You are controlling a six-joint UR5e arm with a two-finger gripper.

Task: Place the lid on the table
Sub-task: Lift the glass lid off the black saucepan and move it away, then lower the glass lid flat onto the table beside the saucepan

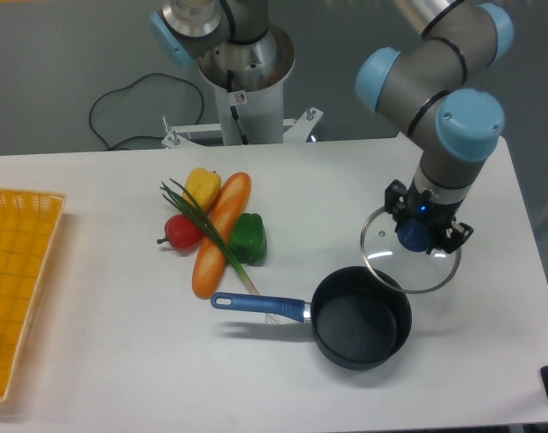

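The round clear glass lid [393, 260] with a metal rim hangs in the air just up and right of the black saucepan [360, 317]. My gripper [421, 234] is shut on the lid's blue centre knob, fingers pointing down. The lid's near edge still overlaps the saucepan's far rim in the camera view. The white table [490, 207] lies beneath, with bare surface to the right of the lid.
The saucepan's blue handle [259, 306] points left. A pile of toy food sits at centre left: bread loaf [222, 233], yellow pepper [202, 188], green pepper [249, 237], red fruit [182, 232] and green onion. A yellow woven basket [17, 280] stands at the left edge. The robot base [244, 77] is at the back.
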